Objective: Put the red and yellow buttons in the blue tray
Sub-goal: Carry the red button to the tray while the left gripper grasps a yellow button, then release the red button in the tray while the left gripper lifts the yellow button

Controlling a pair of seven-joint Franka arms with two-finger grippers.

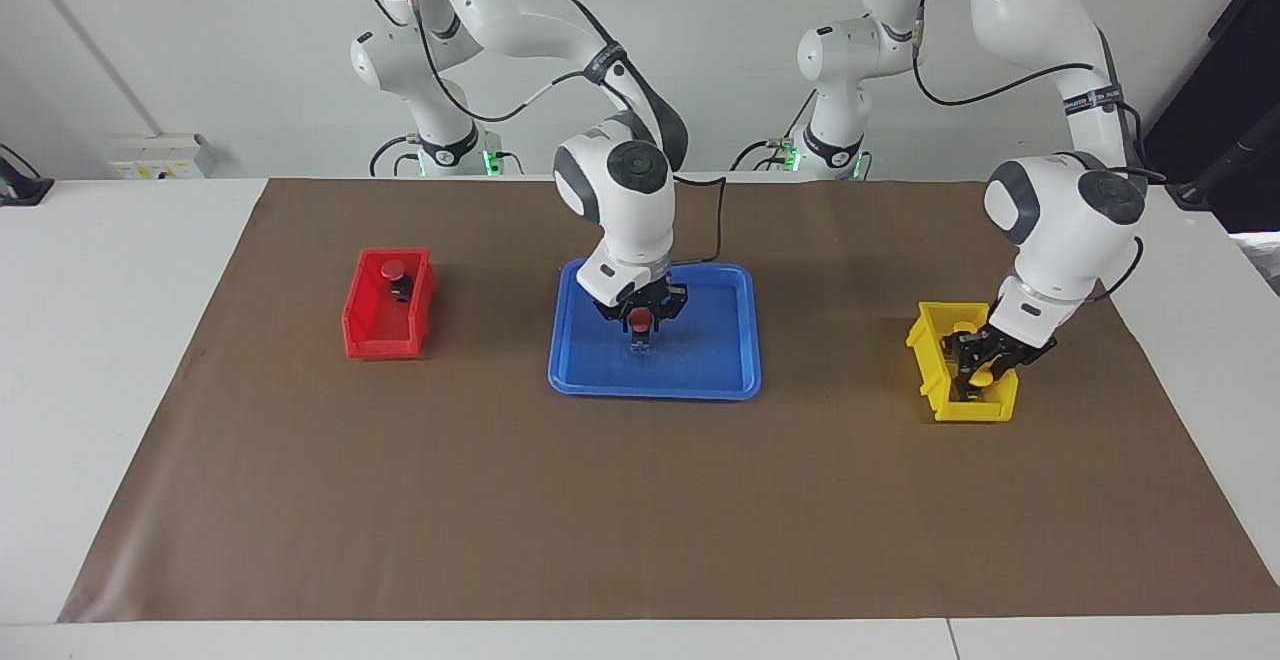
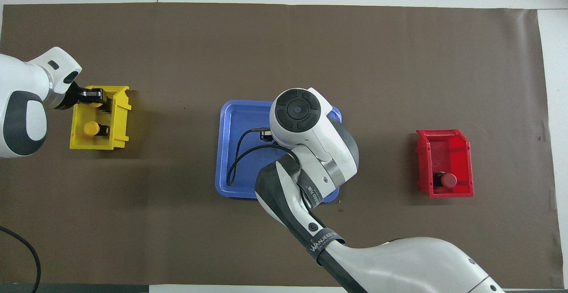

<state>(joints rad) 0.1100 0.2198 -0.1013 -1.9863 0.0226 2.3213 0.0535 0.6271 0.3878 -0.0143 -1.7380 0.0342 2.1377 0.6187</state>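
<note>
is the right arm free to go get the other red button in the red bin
Probably not yet: the right gripper is down in the blue tray around a red button. Nothing covers the red bin, whose red button lies exposed.

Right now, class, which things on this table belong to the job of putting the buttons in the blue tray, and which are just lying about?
Job: blue tray; red button at right gripper, over tray; other red button in red bin; yellow button gripped by left gripper in yellow bin; second yellow button beside it.
Lying about: red bin, yellow bin, brown mat.
</note>
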